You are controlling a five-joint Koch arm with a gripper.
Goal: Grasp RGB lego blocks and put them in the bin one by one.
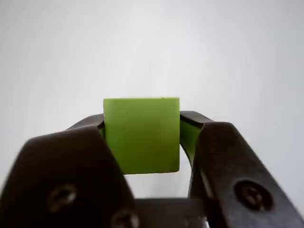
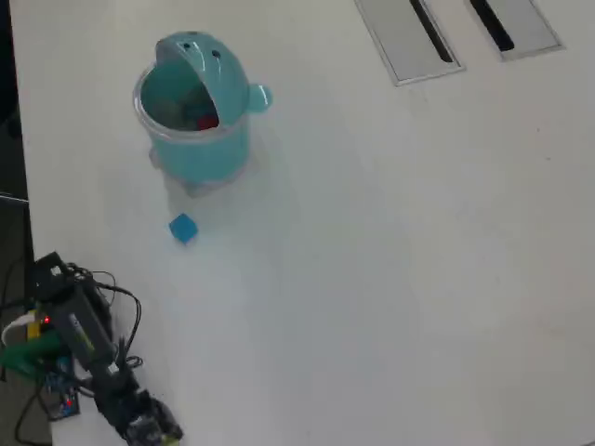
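A green lego block [image 1: 141, 135] fills the middle of the wrist view, with my gripper [image 1: 142, 121] shut on it; the dark fingers [image 1: 66, 166] press on its left and right sides. In the overhead view the arm lies at the bottom left, its gripper [image 2: 153, 427] near the lower edge of the picture. A blue block [image 2: 183, 228] lies on the white table just below the teal bin [image 2: 200, 149]. The bin stands upright at the upper left with its domed lid tipped back, and something red [image 2: 205, 120] shows inside it.
Two grey slotted panels [image 2: 409, 37] are set into the table at the top right. Electronics and cables [image 2: 70, 321] sit at the table's left edge by the arm's base. Bare white table [image 2: 390, 260] spreads to the right of the bin.
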